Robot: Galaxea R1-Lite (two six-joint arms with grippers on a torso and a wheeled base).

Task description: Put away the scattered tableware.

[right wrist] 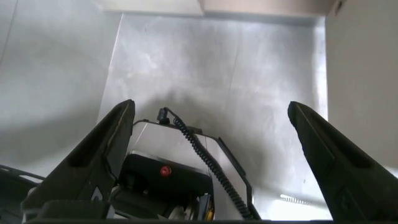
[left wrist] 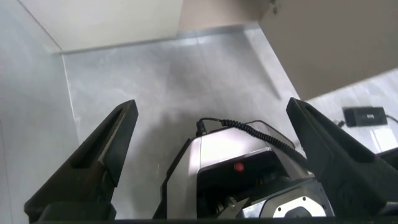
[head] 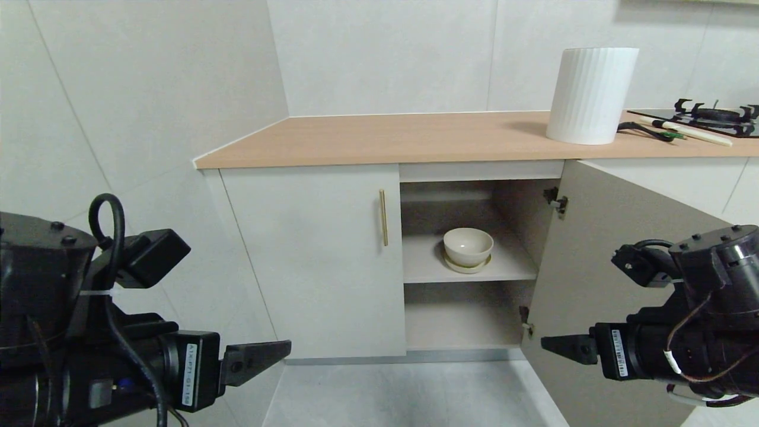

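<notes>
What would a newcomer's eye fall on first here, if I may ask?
The open cupboard under the counter, door swung wide, with a pale bowl on a small plate on its upper shelf. Then the tall white ribbed container on the counter, and the left pincer and right pincer, both open, low in front.

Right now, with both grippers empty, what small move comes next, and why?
Probably bring the right gripper to the open door and push it shut. The bowl already sits on its plate on the shelf, both it and the left gripper are open and empty, and the door stands just beside the right one.
</notes>
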